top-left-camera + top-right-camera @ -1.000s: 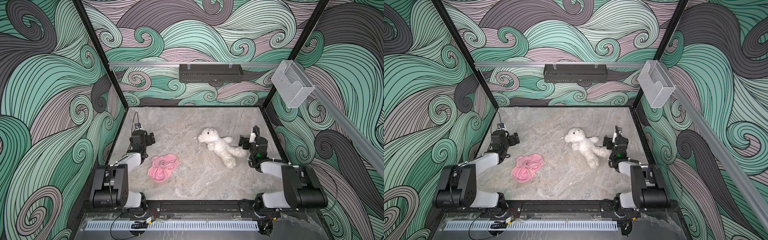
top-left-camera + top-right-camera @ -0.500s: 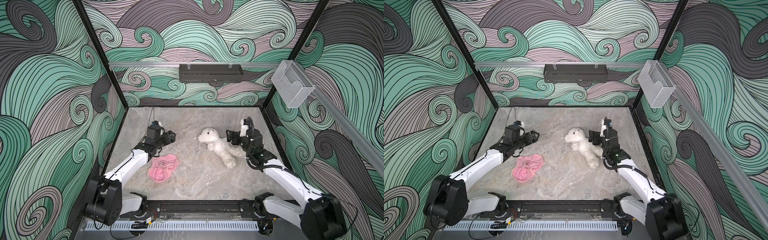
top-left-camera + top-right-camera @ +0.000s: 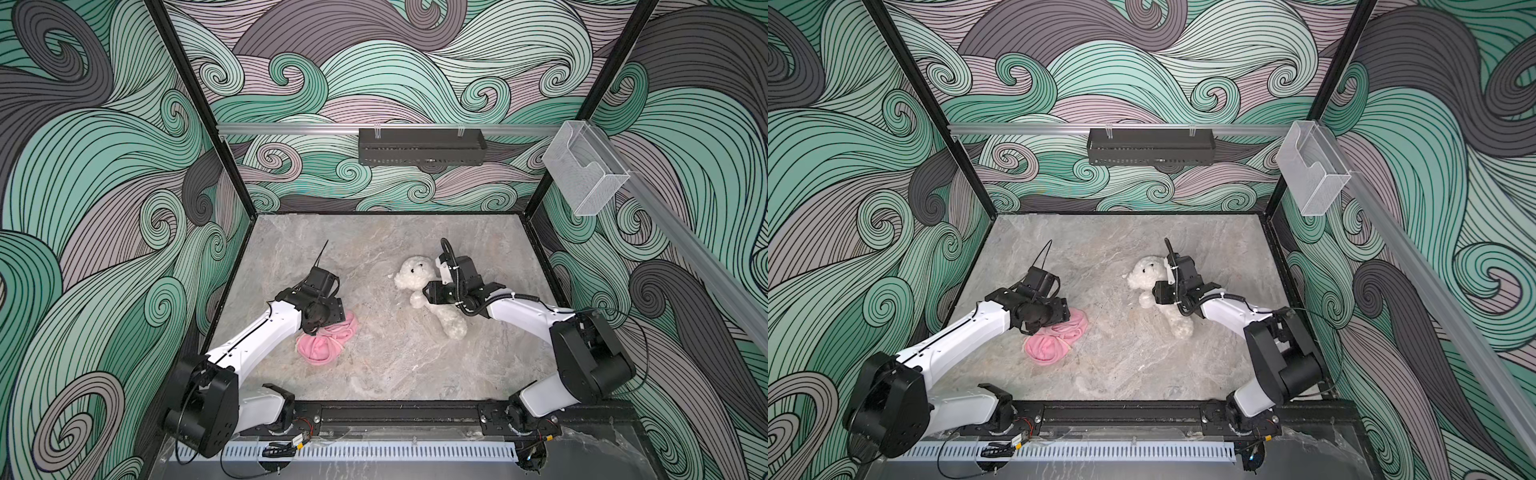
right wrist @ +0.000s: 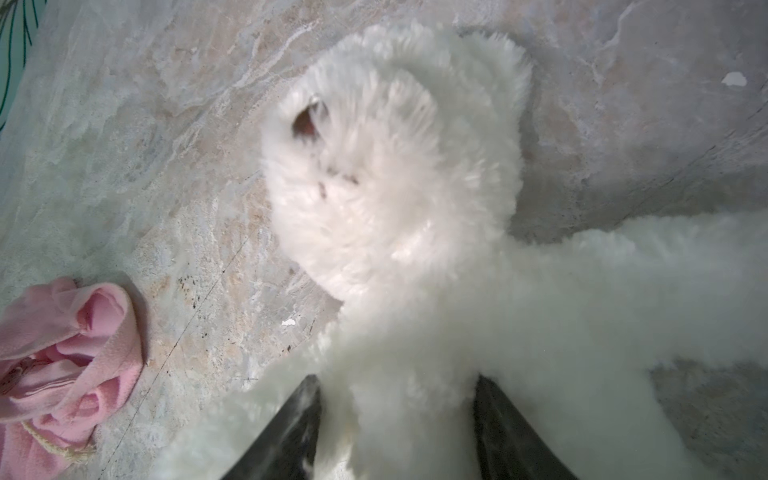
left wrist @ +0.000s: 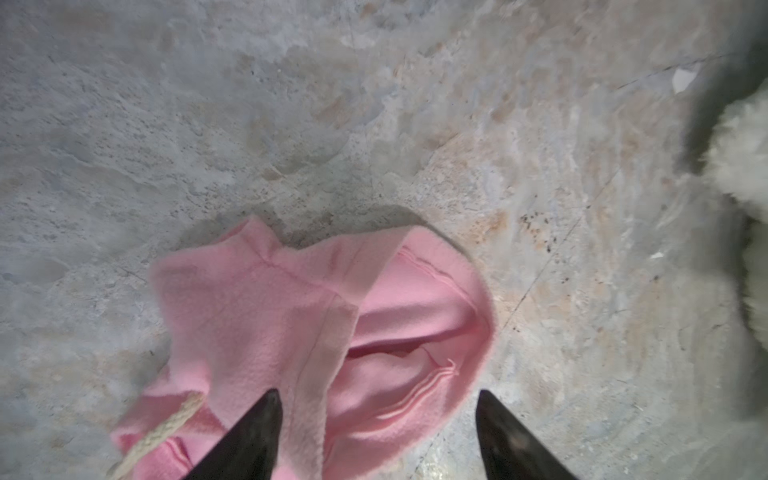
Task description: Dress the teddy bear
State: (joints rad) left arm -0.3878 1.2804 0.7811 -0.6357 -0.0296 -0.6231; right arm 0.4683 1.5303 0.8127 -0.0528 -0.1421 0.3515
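The teddy bear [image 3: 415, 272] [image 3: 1148, 272], white and fluffy, lies on its back right of the table's middle. My right gripper [image 4: 397, 384] [image 3: 434, 297] is open, its jaws astride the bear's body [image 4: 386, 187] just below the head, fur against both fingers [image 4: 305, 411]. A crumpled pink shirt [image 3: 322, 347] [image 3: 1050, 347] lies at the left. My left gripper [image 5: 376, 399] [image 3: 332, 318] hangs open over the shirt's far end; one finger [image 5: 257, 432] is over the cloth [image 5: 270, 316], the other over bare table. The shirt's print is hidden.
A cream cord [image 5: 166, 432] runs from the shirt. The marble table [image 3: 374, 249] is walled on three sides. A black tray [image 3: 419, 145] hangs on the back rail and a clear holder [image 3: 582, 170] on the right wall. A black rail [image 3: 395, 411] edges the front.
Both arms swung out from the sides and came down: the left onto the pink shirt, the right onto the bear. Both sets of jaws have narrowed. Bear and shirt lie where they were.
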